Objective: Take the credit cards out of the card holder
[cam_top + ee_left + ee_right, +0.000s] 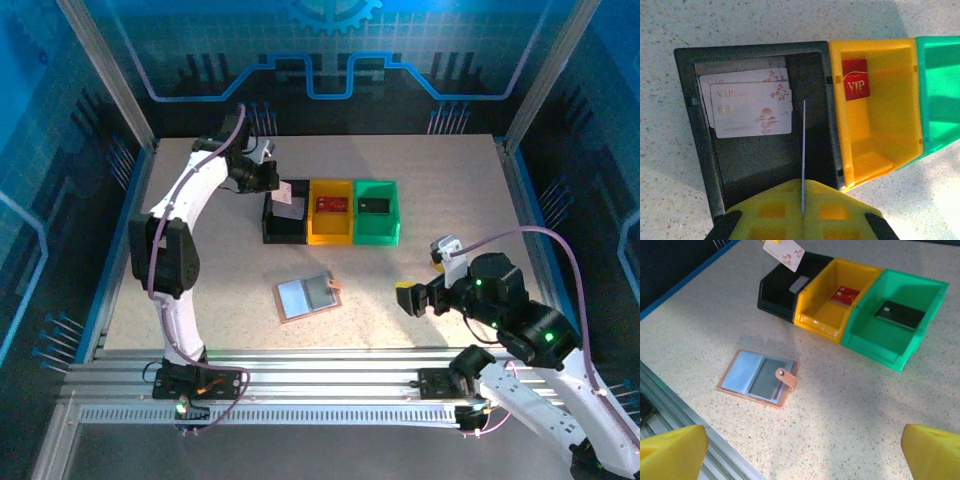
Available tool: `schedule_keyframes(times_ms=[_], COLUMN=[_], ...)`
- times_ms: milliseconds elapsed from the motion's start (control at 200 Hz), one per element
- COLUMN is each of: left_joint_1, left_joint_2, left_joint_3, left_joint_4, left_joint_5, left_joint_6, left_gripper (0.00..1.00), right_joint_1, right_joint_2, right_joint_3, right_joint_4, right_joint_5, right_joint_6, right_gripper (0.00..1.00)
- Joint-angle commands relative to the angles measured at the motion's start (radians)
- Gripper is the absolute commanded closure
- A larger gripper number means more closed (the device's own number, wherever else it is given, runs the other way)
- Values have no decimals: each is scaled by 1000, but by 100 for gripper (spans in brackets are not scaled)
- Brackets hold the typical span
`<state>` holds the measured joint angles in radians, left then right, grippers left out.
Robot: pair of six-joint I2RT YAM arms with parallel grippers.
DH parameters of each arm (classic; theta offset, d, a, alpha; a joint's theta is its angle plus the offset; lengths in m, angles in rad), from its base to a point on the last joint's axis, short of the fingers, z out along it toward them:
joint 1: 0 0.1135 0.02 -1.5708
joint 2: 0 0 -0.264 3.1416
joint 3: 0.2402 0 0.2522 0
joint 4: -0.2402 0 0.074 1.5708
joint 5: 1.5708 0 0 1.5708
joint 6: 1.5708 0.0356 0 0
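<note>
Left tool (802, 210) shut on whitish card (803, 150); card edge-on, long axis pointing down into black bin (687, 100), straight above floor, beside two white cards (747, 105) lying there. Right tool (408, 298) wide open, empty, over table (450, 200). Holder (308, 297) open on table, left of right tool, nearer right arm. Red card (855, 79) in yellow bin (890, 100), black card (900, 315) in green bin (935, 287)

The card holder (308, 297) lies before a row of bins (331, 238) holding cards (331, 204).
</note>
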<state>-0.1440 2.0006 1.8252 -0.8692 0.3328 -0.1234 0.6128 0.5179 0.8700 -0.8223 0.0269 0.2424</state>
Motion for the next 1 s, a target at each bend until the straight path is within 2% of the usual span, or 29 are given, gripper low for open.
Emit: schedule_keyframes(times_ms=[0,625,995], left_joint_1=[0,-22,-25], left_joint_2=[54,314,367], left_joint_3=[52,309,357], left_joint_4=[-43,-133,-160], left_joint_5=[30,27,20], left_joint_6=[11,-4,10], left_gripper=[100,100,100], right_joint_1=[-5,-3,2], right_joint_2=[-20,-64,-74], right_joint_3=[-26,-69,-74], right_joint_4=[-9,15,18], right_joint_5=[26,36,36], right_joint_6=[3,18,15], right_gripper=[0,0,0])
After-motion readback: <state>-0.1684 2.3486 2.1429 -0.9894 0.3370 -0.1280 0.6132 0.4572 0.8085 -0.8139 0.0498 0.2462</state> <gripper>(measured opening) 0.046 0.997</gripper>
